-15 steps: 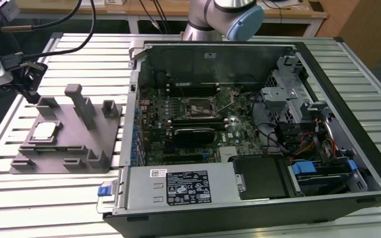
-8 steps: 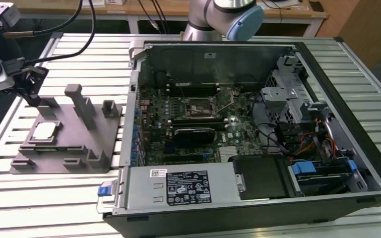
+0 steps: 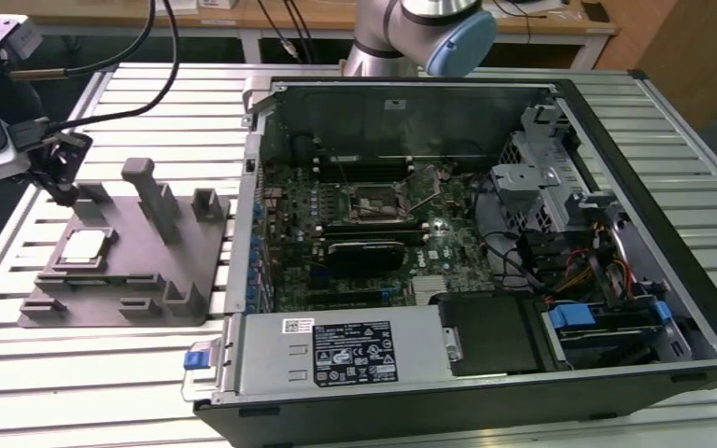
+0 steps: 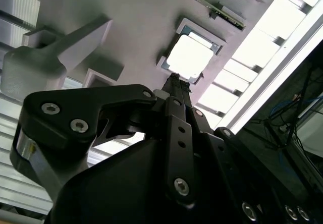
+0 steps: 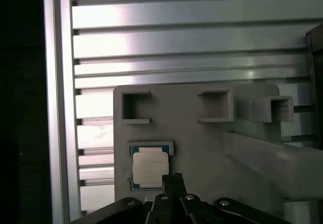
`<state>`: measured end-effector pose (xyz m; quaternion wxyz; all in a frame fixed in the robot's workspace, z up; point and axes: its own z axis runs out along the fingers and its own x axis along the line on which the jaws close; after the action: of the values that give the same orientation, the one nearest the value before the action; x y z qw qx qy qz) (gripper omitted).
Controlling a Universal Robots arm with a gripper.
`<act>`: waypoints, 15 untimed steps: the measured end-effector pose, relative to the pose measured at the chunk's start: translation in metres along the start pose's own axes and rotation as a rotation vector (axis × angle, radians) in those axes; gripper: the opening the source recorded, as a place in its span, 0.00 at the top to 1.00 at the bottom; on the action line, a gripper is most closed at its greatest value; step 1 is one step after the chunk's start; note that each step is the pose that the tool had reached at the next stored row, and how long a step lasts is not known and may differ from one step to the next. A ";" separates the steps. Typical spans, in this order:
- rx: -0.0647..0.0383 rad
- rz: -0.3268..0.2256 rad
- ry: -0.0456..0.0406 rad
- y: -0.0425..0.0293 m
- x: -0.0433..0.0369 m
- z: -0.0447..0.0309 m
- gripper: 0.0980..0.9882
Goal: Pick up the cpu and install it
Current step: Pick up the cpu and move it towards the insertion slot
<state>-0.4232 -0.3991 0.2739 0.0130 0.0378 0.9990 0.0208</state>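
Approaching for pickup, the black gripper [image 4: 176, 80], fingers together and empty, hovers near the small silver-white square cpu [image 4: 190, 57] in the grey plastic fixture [image 3: 147, 280]; grasping needs them parted

Exterior view looks down; both wrist views share the fixture [image 4: 126, 22] [image 5: 202, 143].

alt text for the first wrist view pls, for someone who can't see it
A pale square cpu sits in its pocket on a grey plastic fixture, with the shut black claw tip right beside the chip, holding nothing. The fixture rests on a slatted aluminium table.
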 end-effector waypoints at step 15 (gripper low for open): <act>0.000 0.000 -0.0001 -0.0011 0.0069 0.0145 0.99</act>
<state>-0.4297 -0.3991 0.2592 0.0131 0.0378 0.9990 0.0207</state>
